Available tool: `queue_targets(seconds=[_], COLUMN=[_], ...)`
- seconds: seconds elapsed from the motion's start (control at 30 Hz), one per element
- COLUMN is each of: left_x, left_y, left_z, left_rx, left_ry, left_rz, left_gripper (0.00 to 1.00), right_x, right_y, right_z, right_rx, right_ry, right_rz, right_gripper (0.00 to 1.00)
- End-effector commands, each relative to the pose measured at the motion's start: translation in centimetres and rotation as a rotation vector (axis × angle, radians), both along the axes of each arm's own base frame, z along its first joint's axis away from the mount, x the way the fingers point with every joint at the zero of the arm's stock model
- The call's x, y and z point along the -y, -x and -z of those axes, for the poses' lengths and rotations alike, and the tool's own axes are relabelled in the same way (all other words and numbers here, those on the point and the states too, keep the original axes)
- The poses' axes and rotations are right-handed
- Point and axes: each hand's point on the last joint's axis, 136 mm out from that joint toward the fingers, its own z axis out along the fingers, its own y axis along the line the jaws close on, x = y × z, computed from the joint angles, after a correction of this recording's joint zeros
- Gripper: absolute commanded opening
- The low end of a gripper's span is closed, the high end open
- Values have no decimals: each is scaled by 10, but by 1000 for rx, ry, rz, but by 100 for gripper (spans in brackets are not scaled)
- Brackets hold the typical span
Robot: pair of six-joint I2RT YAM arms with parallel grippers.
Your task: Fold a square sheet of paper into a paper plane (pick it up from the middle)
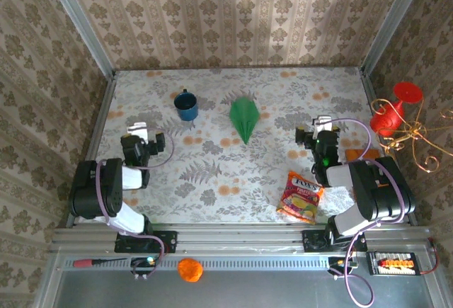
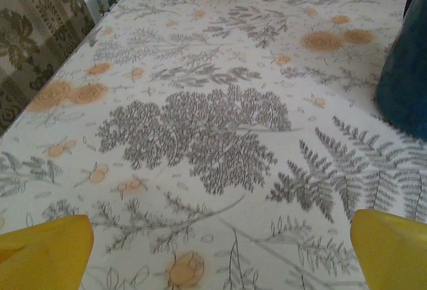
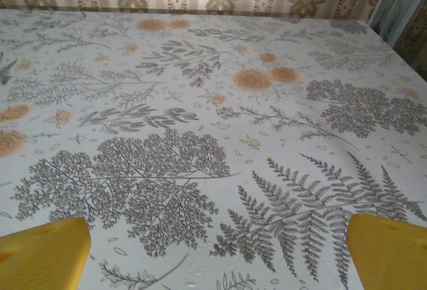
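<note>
The bright-green paper lies folded into a slim pointed paper plane [image 1: 243, 118] at the middle back of the flowered table [image 1: 212, 180], its tip toward the near side and a ridge down its length. No flat square sheet of paper is in view. My left gripper [image 1: 144, 129] rests low over the table's left part, well left of the plane. Its yellow fingertips [image 2: 47, 253] stand wide apart with only tablecloth between them. My right gripper [image 1: 316, 128] sits right of the plane, also open, with bare cloth between its yellow fingertips [image 3: 390, 250].
A blue mug [image 1: 187, 105] stands left of the plane, and it fills the right edge [image 2: 407, 77] of the left wrist view. A colourful snack packet [image 1: 301, 196] lies near the front right, by the right arm. Patterned walls close in the table.
</note>
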Motion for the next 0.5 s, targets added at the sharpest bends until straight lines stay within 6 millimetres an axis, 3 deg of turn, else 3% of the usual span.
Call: queue_targets(seconds=[0.0, 0.47], left_x=[3, 8], left_y=[-13, -14], left_z=[-14, -12], left_rx=[21, 12], left_ry=[-70, -67], left_rz=[-21, 11], left_gripper=[100, 100], right_x=[8, 8], right_y=[-10, -9], right_z=[-2, -1], right_rx=[-12, -16], right_ry=[-59, -61], right_rz=[11, 10], right_gripper=[100, 100])
